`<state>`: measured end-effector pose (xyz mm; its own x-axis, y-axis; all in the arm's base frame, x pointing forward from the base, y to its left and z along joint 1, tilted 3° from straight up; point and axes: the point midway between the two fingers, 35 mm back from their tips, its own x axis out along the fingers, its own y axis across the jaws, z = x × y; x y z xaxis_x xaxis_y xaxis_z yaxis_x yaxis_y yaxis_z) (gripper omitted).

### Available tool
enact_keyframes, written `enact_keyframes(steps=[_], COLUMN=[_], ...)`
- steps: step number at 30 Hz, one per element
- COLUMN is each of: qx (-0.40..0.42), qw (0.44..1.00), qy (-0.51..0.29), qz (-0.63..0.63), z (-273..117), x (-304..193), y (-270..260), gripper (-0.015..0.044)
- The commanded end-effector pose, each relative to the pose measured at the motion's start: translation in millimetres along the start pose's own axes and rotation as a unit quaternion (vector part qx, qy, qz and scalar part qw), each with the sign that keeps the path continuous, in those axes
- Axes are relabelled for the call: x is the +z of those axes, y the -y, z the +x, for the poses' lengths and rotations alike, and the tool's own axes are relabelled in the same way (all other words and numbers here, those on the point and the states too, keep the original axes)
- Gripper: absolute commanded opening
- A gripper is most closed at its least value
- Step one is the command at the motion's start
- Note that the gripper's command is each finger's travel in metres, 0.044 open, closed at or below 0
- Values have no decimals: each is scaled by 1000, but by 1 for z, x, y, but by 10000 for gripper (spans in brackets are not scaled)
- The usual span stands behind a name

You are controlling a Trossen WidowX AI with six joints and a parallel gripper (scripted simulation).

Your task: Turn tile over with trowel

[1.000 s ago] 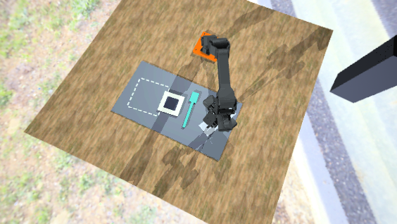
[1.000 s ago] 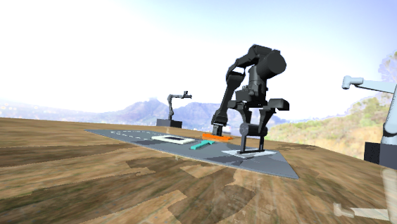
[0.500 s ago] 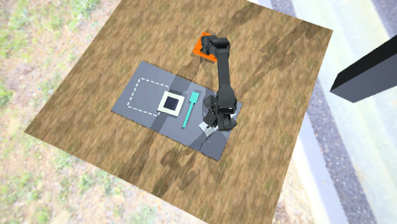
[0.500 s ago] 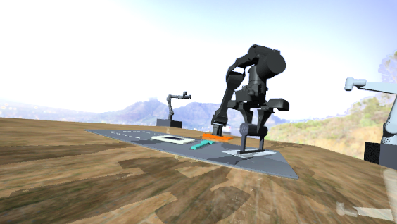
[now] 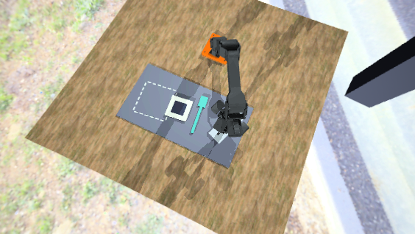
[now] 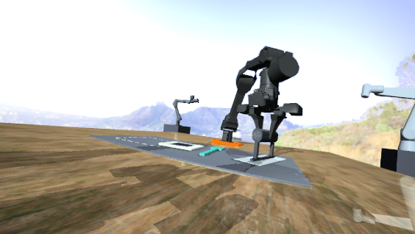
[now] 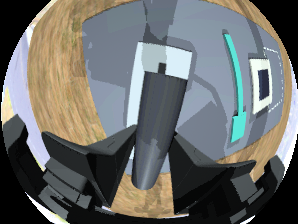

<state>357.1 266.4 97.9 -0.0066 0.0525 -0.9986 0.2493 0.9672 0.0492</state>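
The trowel (image 5: pixel 217 135) (image 6: pixel 280 160) (image 7: pixel 162 102) has a thick dark handle on two posts above a pale flat plate. The plate rests on the grey mat (image 5: pixel 154 76) (image 6: pixel 294 175) (image 7: pixel 110 52). My gripper (image 5: pixel 221 126) (image 6: pixel 265 135) (image 7: pixel 153 131) points down and is shut on the handle, one finger on each side. The tile (image 5: pixel 179 107) (image 6: pixel 182 146) (image 7: pixel 262 82), cream with a dark square, lies flat with the square facing up. It covers part of the near edge of the dashed outline (image 5: pixel 147 82), mostly outside it. In the top view the arm hides most of the trowel.
A teal flat-bladed tool (image 5: pixel 197 115) (image 6: pixel 210 151) (image 7: pixel 240 80) lies on the mat between the tile and the trowel. The arm's orange base plate (image 5: pixel 207 50) (image 6: pixel 235 143) is beyond the mat's edge. Other arms (image 6: pixel 178 110) (image 6: pixel 409 129) stand in the background.
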Motion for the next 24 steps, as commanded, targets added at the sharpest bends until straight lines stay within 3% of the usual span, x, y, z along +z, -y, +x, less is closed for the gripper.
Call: enact_keyframes(steps=[1, 24], qx=[1, 1], qw=[998, 919], qy=[0, 0], qz=[-59, -394], z=[-1, -1], x=[0, 0], y=[0, 0], gripper=[130, 130])
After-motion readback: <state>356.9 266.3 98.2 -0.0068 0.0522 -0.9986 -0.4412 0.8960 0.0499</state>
